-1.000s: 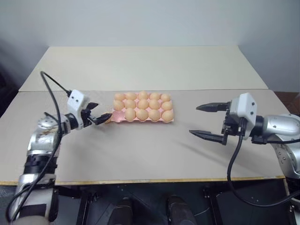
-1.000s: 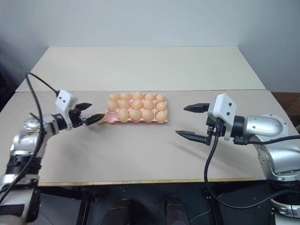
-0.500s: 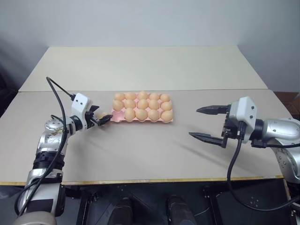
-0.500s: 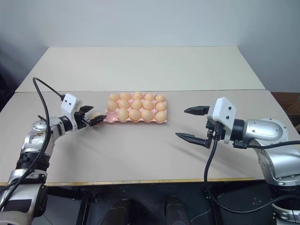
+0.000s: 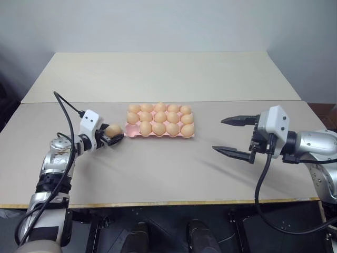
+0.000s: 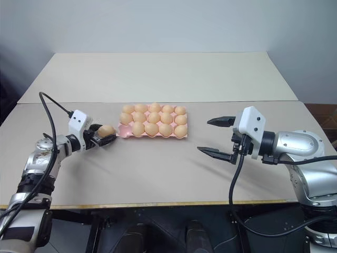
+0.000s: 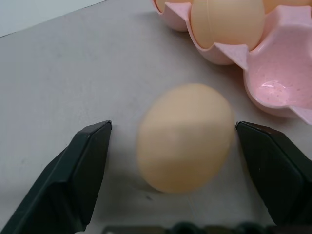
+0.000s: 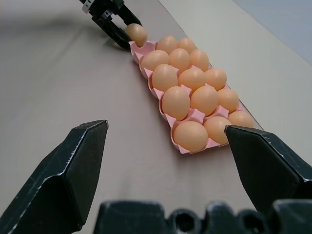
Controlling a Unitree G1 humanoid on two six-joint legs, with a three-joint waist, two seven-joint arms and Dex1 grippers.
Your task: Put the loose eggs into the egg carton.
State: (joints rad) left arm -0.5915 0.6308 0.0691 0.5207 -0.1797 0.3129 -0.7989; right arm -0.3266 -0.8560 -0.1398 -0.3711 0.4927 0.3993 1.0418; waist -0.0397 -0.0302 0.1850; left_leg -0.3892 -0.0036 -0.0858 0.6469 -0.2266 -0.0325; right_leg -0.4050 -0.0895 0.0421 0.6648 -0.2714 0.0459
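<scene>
So the table (image 5: 158, 168) is a plain beige top, and a second table of a paler cream colour butts against its far edge with a thin seam running across between them. Behind that is a bare pale wall, with darker floor showing off both far corners. The egg carton (image 5: 129, 134) sits a bit left of centre, a pink moulded tray with 14 eggs (image 5: 159, 128) seated in it and 1 empty cup (image 7: 282, 78) at its near-left corner. The loose egg (image 5: 113, 129) lies on the table just beside that corner, right between the 2 black fingers (image 7: 78, 175) of the left end effector (image 5: 111, 137). In the left wrist view the fingers stand on either side of the egg with a visible gap on each side, so they're apart and not clamped on it. The right end effector (image 5: 231, 136) hangs over bare table well to the right of the carton, its fingers spread wide with nothing between them. Plenty of open surface in front of the carton toward the near edge, and the whole far table is bare too.
</scene>
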